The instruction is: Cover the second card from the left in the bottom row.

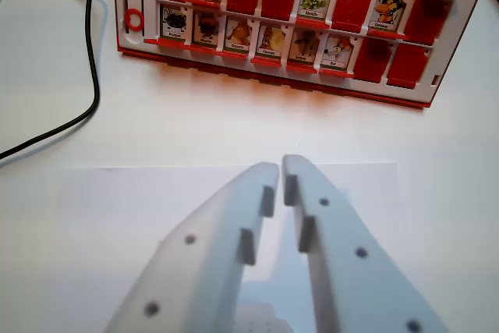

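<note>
Tool (281, 168) low centre in wrist view, white jaws closed with tips nearly touching, gripping nothing, hovering over white surface (195, 126). Red-and-white card board (433, 93) at top, well apart from tool. Bottom row shows six face-up cards from left; second card (207, 29) dark-pictured, uncovered, beside first card (174, 23). Black cable (92, 60) curves along wrist view's left.

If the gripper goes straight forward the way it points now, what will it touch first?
Bare white table lies ahead of the closed gripper, so the way looks free up to the red game board. It would probably meet the bottom row near the fifth card, though depth is unclear.
</note>
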You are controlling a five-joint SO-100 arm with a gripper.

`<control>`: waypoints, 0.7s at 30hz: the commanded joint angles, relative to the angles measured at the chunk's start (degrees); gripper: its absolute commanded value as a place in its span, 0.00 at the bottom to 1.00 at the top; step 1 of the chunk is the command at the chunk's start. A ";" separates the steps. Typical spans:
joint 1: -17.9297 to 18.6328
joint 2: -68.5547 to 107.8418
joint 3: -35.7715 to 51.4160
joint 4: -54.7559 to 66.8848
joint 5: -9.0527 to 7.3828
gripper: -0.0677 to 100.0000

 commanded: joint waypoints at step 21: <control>-6.86 -17.14 18.28 -27.69 2.72 0.00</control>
